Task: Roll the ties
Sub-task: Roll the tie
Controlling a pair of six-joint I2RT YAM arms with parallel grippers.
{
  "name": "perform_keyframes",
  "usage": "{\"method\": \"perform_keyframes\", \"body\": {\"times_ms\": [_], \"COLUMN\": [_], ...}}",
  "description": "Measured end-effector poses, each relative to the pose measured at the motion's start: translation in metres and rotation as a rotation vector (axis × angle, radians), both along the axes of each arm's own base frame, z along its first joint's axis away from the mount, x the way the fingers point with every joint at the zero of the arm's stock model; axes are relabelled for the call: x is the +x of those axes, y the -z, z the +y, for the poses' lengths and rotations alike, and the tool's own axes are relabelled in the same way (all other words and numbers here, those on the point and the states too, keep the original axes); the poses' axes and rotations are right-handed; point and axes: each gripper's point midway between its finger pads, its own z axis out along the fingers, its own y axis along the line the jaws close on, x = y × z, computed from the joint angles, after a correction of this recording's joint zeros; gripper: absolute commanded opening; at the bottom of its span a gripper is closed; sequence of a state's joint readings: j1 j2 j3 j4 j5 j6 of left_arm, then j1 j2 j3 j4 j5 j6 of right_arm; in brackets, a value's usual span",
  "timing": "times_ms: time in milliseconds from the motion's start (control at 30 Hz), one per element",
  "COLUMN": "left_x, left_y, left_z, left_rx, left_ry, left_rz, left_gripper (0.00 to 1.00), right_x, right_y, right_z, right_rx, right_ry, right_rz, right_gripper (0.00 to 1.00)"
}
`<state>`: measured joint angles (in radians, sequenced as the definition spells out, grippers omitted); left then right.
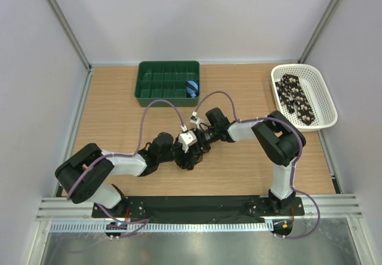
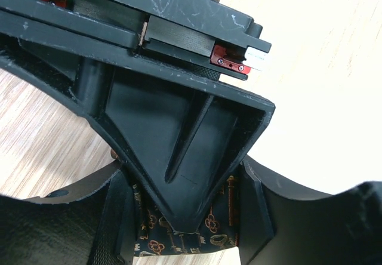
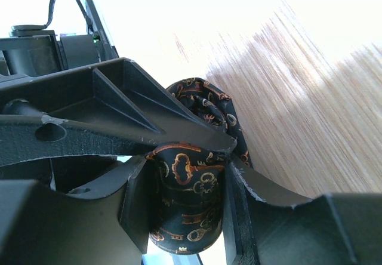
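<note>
A dark tie with an orange and tan key pattern is rolled into a bundle [image 1: 190, 160] at the table's middle. My left gripper [image 1: 182, 157] and right gripper [image 1: 194, 150] meet on it from either side. In the left wrist view, my left gripper [image 2: 186, 234] is closing on the tie [image 2: 222, 232], with the right arm's finger [image 2: 179, 139] crossing in front. In the right wrist view, my right gripper [image 3: 188, 210] is shut on the roll [image 3: 191, 184], whose coiled end [image 3: 209, 104] shows above. A black tie with pale spots [image 1: 296, 98] lies in the white basket [image 1: 325, 95].
A green compartment tray [image 1: 149, 90] stands at the back centre with a small blue striped roll [image 1: 191, 88] in its right end. The white basket sits at the back right. Metal frame posts stand at both back corners.
</note>
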<state>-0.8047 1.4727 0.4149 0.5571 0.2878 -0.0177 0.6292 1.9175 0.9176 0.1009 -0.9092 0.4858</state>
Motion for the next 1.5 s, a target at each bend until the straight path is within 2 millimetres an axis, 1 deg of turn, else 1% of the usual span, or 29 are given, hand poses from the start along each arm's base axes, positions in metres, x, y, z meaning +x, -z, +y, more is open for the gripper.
{"method": "perform_keyframes", "body": {"times_ms": [167, 200, 267, 367, 533, 633, 733, 833, 933, 1000, 1067, 1133, 1167, 1200, 1267, 1333, 1433, 1500], "left_x": [0.002, 0.003, 0.003, 0.003, 0.003, 0.003, 0.004, 0.004, 0.004, 0.004, 0.004, 0.003, 0.004, 0.004, 0.004, 0.004, 0.003, 0.003], "left_y": [-0.004, -0.005, -0.004, -0.002, 0.0, 0.0, -0.001, 0.0, 0.0, 0.001, 0.0, 0.001, 0.001, 0.001, 0.001, 0.001, 0.001, 0.001], "left_z": [-0.003, -0.003, -0.003, -0.002, -0.002, -0.002, -0.003, -0.003, -0.003, -0.003, -0.003, -0.003, -0.002, -0.002, -0.002, -0.002, -0.002, -0.002], "left_rx": [-0.007, -0.009, -0.006, 0.003, 0.007, 0.013, 0.024, 0.032, 0.038, 0.039, 0.038, 0.038, 0.039, 0.039, 0.037, 0.036, 0.038, 0.04], "left_ry": [0.002, 0.002, 0.002, 0.0, 0.003, 0.003, 0.003, 0.004, 0.003, 0.001, -0.003, -0.007, -0.01, -0.012, -0.018, -0.021, -0.022, -0.022], "left_rz": [-0.008, -0.01, -0.011, -0.003, -0.002, 0.003, 0.015, 0.022, 0.028, 0.032, 0.04, 0.045, 0.046, 0.048, 0.053, 0.059, 0.062, 0.064], "left_gripper": [0.54, 0.54, 0.54, 0.53, 0.53, 0.53, 0.53, 0.53, 0.53, 0.53, 0.53, 0.53, 0.53, 0.53, 0.53, 0.53, 0.53, 0.53], "right_x": [0.005, 0.007, 0.009, 0.016, 0.024, 0.026, 0.025, 0.025, 0.019, 0.009, -0.006, -0.03, -0.046, -0.058, -0.086, -0.11, -0.137, -0.145], "right_y": [-0.003, -0.005, -0.007, -0.011, -0.014, -0.016, -0.019, -0.033, -0.057, -0.071, -0.08, -0.084, -0.085, -0.085, -0.08, -0.07, -0.049, -0.037], "right_z": [-0.006, -0.008, -0.012, -0.021, -0.03, -0.039, -0.058, -0.08, -0.097, -0.104, -0.102, -0.089, -0.08, -0.074, -0.06, -0.051, -0.041, -0.031], "right_rx": [-0.002, -0.004, -0.007, -0.017, -0.026, -0.036, -0.082, -0.138, -0.144, -0.137, -0.148, -0.156, -0.156, -0.161, -0.167, -0.203, -0.302, -0.406], "right_ry": [0.026, 0.031, 0.042, 0.07, 0.106, 0.136, 0.193, 0.27, 0.337, 0.368, 0.362, 0.301, 0.252, 0.216, 0.119, 0.034, -0.092, -0.164], "right_rz": [0.002, 0.0, -0.007, -0.01, -0.013, -0.023, -0.065, -0.175, -0.31, -0.407, -0.501, -0.595, -0.642, -0.681, -0.753, -0.839, -0.985, -1.079], "right_gripper": [0.55, 0.62, 0.66, 0.69, 0.69, 0.69, 0.68, 0.66, 0.6, 0.57, 0.56, 0.54, 0.51, 0.5, 0.48, 0.48, 0.48, 0.46]}}
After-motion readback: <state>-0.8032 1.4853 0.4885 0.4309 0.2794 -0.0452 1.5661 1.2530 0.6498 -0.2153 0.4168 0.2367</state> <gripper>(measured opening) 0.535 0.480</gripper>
